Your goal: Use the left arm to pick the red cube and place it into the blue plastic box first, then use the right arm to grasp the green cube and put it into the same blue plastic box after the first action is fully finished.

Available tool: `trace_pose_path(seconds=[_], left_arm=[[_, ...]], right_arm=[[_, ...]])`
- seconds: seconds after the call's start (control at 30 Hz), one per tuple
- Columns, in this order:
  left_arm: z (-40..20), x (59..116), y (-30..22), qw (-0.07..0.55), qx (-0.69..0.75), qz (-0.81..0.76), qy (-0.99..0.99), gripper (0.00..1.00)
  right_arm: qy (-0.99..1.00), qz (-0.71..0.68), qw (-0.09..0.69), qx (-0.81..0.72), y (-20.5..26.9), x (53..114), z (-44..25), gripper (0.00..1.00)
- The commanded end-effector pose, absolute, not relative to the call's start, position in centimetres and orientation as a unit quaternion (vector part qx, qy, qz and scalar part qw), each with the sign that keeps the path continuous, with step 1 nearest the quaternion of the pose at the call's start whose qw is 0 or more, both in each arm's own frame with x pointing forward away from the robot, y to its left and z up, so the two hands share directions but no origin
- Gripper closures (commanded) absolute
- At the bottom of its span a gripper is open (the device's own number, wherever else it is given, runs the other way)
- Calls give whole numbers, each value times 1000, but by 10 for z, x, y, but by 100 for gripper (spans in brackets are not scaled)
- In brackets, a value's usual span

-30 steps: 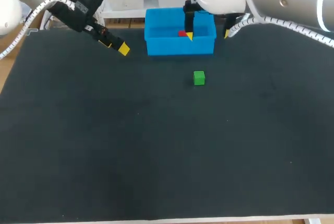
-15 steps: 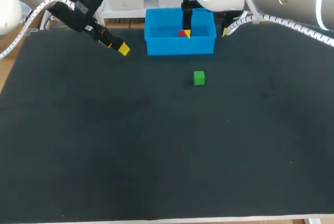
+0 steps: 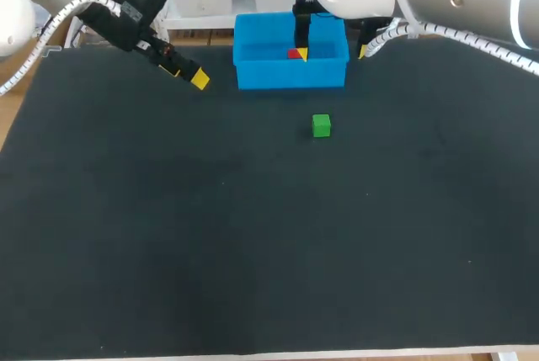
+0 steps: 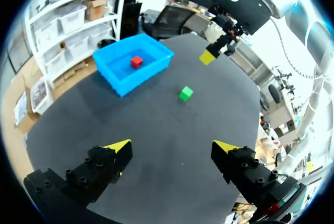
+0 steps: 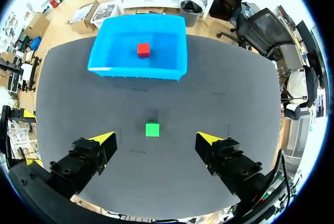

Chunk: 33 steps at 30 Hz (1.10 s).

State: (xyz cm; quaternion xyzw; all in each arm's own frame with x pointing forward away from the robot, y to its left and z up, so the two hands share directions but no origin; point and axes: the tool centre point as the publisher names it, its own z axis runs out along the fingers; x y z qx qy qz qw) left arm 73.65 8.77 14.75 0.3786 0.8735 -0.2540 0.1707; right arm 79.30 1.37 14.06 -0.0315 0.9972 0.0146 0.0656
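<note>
Black table [image 3: 253, 252], right hand [image 5: 155, 137] wide open, green cube [image 5: 152, 129] ahead

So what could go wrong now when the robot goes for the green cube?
The green cube is small, and the open right gripper is well above it; coming down off-centre, a finger might knock it away.
The blue plastic box has raised walls; carried too low, the cube could bump the near wall.
It might land on the red cube and bounce.

left fingers [image 4: 119, 146], right fingers [image 5: 103, 139] wide apart
</note>
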Motion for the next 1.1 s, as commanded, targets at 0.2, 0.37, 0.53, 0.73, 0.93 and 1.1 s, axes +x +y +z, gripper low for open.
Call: trace_pose_path(seconds=[0.2,0.37,0.53,0.73,0.93,1.1], left_arm=[[146,736,89,173,380,-256,872,0],[146,736,89,173,380,-256,872,0],[146,736,89,173,380,-256,872,0],[146,736,89,173,380,-256,872,0],[146,736,89,173,380,-256,872,0],[146,736,89,173,380,-256,872,0]], right_arm=[[998,17,50,-30,15,790,132,0],[999,16,37,-35,20,790,124,0],[999,8,29,-42,24,790,116,0],[999,-13,19,-41,28,788,101,0],[1000,-8,11,-25,26,788,86,0],[1000,-6,12,-16,26,788,80,0]])
